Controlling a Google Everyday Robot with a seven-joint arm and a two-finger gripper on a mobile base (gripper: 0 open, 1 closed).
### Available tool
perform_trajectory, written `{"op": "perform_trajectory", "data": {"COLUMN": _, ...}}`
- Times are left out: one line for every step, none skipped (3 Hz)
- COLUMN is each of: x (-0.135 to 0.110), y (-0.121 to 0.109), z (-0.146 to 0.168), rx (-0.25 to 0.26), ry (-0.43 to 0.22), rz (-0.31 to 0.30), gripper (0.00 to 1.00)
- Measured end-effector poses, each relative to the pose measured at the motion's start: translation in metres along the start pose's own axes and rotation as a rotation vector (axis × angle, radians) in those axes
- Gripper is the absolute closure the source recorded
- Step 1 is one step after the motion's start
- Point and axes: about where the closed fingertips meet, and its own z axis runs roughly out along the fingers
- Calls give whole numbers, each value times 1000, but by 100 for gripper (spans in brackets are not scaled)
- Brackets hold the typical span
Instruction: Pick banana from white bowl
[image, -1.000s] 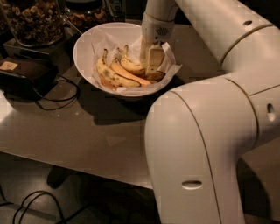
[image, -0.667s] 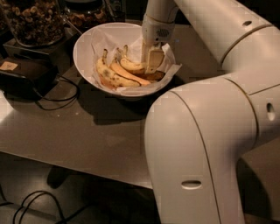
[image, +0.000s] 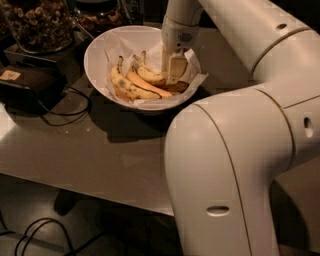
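The white bowl stands at the back of the table, lined with crumpled white paper. Several bananas lie in it. The curved yellow banana lies at the middle right, its stem pointing up and back. A flatter orange-tinted banana lies below it and a darker-spotted one to the left. My gripper reaches down into the bowl from above, at the right end of the curved banana and touching or nearly touching it. The gripper hides that end of the banana.
Glass jars of nuts stand at the back left. A black box with cables sits left of the bowl. My large white arm fills the right and front of the view. The table edge runs along the front left.
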Motion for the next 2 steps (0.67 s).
{"op": "perform_trajectory", "data": {"x": -4, "y": -9, "z": -2, "rx": 47, "ry": -10, "rz": -18, "gripper": 100}}
{"op": "perform_trajectory", "data": {"x": -8, "y": -8, "z": -15, "rx": 84, "ry": -27, "rz": -60, "gripper": 100}}
